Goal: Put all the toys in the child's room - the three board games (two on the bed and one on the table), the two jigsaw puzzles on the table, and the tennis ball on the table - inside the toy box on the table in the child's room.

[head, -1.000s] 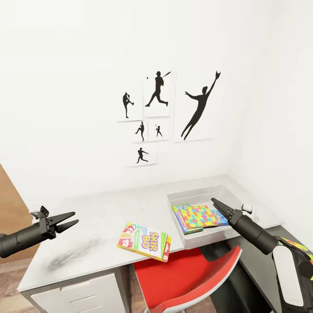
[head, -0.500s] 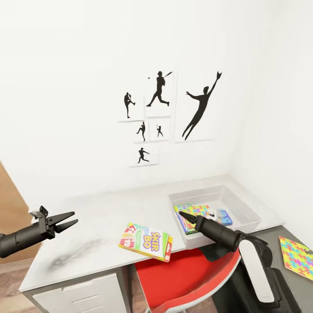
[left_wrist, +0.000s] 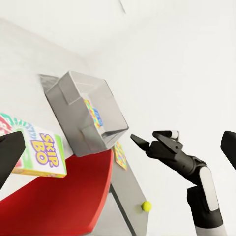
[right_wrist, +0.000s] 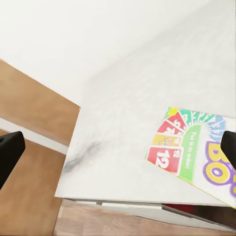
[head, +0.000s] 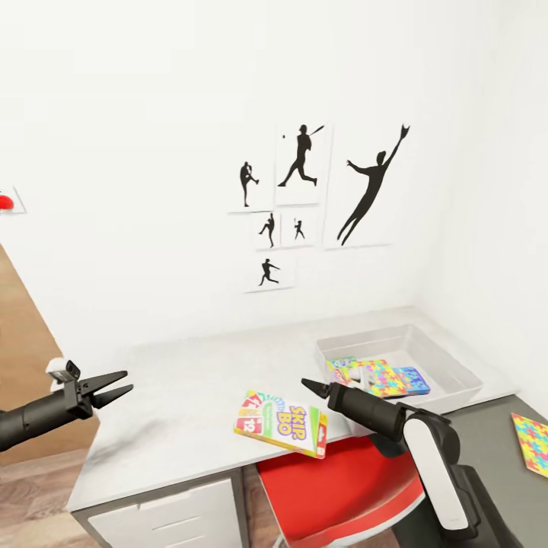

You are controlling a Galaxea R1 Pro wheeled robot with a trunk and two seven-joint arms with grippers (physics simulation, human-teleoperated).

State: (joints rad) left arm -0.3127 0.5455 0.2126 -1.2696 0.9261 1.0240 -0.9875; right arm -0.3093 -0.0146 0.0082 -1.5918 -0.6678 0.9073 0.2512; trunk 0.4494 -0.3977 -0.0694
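- Head view: my right gripper (head: 306, 383), low and right of centre, is spread wide and empty, aimed at the colourful Skip-Bo card box (head: 281, 423) that overhangs the front edge of the white desk (head: 190, 396). The clear plastic toy box (head: 449, 361), at right, holds bright puzzle boxes (head: 384, 377). My left gripper (head: 114, 386), far left, is spread and empty. The red chair (head: 342, 487) sits under the card box.
- Left wrist view: a yellow tennis ball (left_wrist: 146, 206) lies on the grey tabletop, bottom centre, beyond the chair.
- Right wrist view: the card box lies at right; my own fingers are spread wide here.
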